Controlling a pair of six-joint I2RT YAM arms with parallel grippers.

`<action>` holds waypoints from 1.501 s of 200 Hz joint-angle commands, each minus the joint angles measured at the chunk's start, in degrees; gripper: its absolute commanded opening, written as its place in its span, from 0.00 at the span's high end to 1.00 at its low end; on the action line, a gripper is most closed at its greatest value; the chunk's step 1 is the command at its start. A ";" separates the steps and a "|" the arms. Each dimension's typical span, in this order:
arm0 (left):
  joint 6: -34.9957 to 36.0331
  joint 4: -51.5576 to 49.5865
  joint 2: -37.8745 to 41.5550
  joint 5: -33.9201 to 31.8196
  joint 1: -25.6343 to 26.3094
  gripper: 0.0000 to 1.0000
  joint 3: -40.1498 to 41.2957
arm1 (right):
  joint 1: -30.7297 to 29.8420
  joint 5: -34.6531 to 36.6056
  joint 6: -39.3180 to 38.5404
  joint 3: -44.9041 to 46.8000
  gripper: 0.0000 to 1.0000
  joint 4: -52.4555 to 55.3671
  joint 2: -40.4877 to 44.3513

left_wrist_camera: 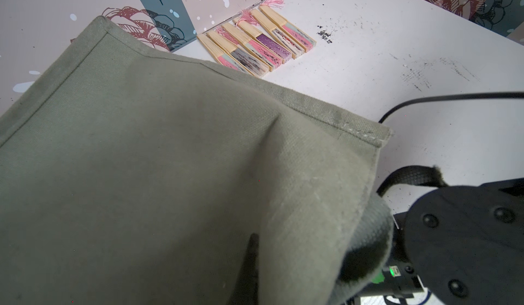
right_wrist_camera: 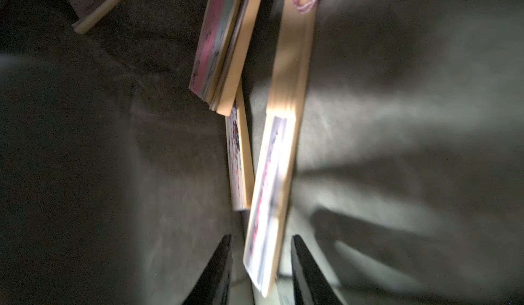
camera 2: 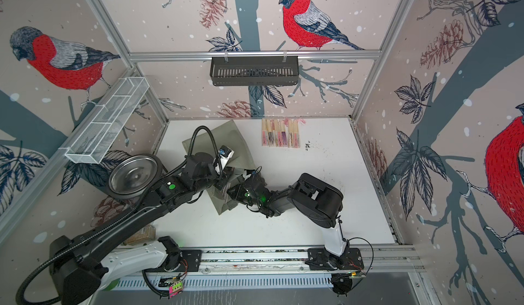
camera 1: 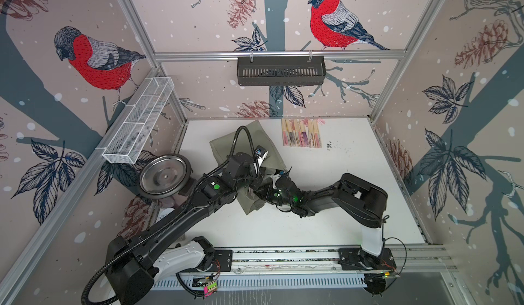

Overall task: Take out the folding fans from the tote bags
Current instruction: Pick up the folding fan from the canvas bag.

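The olive tote bag (camera 1: 265,143) (camera 2: 236,136) lies on the white table with its mouth toward the front. My left gripper (camera 1: 259,171) (left_wrist_camera: 253,246) is shut on its upper fabric (left_wrist_camera: 141,161), which drapes over the jaws and holds the mouth up. My right gripper (camera 1: 253,192) (right_wrist_camera: 262,237) reaches inside the bag and is open. The end of a folding fan (right_wrist_camera: 275,176) sits between its fingers with a gap on each side. Several more fans (right_wrist_camera: 224,42) lie deeper in the bag. A row of fans (camera 1: 302,133) (camera 2: 280,133) (left_wrist_camera: 255,42) lies by the back wall.
A black slotted basket (camera 1: 280,71) hangs on the back rail. A white wire-mesh tray (camera 1: 139,122) and a steel bowl (camera 1: 164,177) are mounted at the left wall. Black specks (camera 1: 329,146) mark the table right of the fans. The arms' base rail (camera 1: 283,256) runs along the front.
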State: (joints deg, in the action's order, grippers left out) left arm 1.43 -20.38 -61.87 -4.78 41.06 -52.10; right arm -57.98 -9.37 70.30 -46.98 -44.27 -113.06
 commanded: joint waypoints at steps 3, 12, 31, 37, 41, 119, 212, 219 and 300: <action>-0.11 1.45 -0.26 0.12 0.16 1.00 -0.19 | 0.24 -1.28 1.28 -1.77 0.64 -2.08 -2.81; -0.12 1.32 -0.32 0.21 0.16 1.00 -0.28 | 0.38 -1.81 1.62 -2.34 0.64 -2.52 -3.90; -0.10 1.66 0.35 0.05 0.15 1.00 -0.14 | 0.68 -3.04 2.06 -3.82 0.64 -2.71 -5.93; -0.03 1.89 0.52 0.00 0.16 1.00 -0.06 | 0.83 -3.47 2.39 -4.28 0.64 -2.69 -6.50; -0.03 1.92 0.58 0.03 0.12 1.00 0.10 | 0.91 -3.74 2.60 -4.61 0.64 -2.85 -6.91; 0.02 1.51 -0.05 -0.06 0.34 1.00 -0.07 | 1.63 -7.37 4.38 -8.30 0.66 -5.04 -11.78; 0.15 1.35 -0.08 -0.36 0.43 1.00 -0.14 | 1.50 -13.01 5.20 -13.69 0.75 -4.57 -17.05; 0.09 1.31 -0.03 -0.57 0.43 1.00 -0.11 | 1.50 -13.28 5.18 -13.96 0.75 -4.33 -17.32; 0.15 1.14 -0.19 -0.22 0.41 1.00 -0.33 | 2.07 -12.61 2.20 -7.89 0.86 -4.22 -10.11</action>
State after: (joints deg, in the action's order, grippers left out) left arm 1.45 -20.29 -62.15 -6.11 41.30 -52.10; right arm -56.21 -22.33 74.98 -56.66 -52.01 -125.64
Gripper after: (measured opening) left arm 0.066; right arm 0.146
